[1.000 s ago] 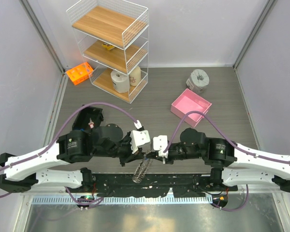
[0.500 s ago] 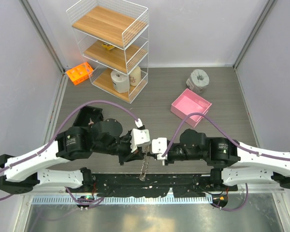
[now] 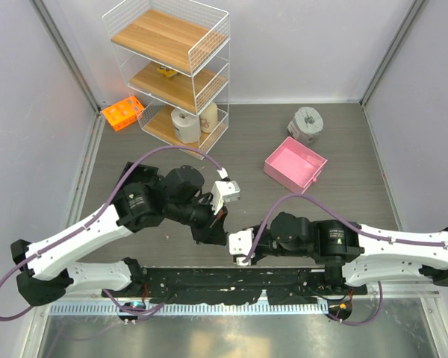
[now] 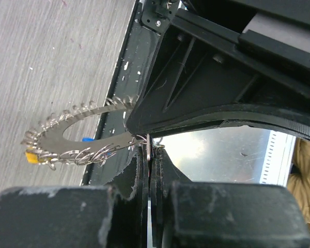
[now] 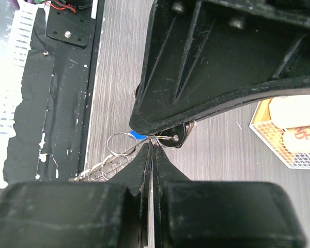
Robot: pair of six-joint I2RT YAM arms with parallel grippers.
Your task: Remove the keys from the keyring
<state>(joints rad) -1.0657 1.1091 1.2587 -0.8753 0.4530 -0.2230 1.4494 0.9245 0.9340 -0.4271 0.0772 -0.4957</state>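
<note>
The keyring (image 4: 75,140) is a flat silvery loop edged with many small wire rings, held over the table's near edge in the left wrist view. A yellow key head (image 4: 30,156) hangs at its far end and a blue one (image 4: 87,138) shows behind it. My left gripper (image 4: 150,152) is shut on the loop's near end. My right gripper (image 5: 154,142) is shut on a thin wire link by a small ring (image 5: 119,144), a blue key head (image 5: 137,135) and a black key head (image 5: 182,135). In the top view the left gripper (image 3: 219,216) and right gripper (image 3: 239,252) meet tip to tip and hide the ring.
A pink box (image 3: 295,164) and a grey tape roll (image 3: 306,121) sit at the back right. A white wire shelf (image 3: 172,71) and an orange rack (image 3: 122,112) stand at the back left. The black base plate (image 3: 224,283) runs along the near edge.
The left gripper has turned but hardly moved from its place. The right gripper has moved left and nearer. The ring that hung between them in the top view is now covered.
</note>
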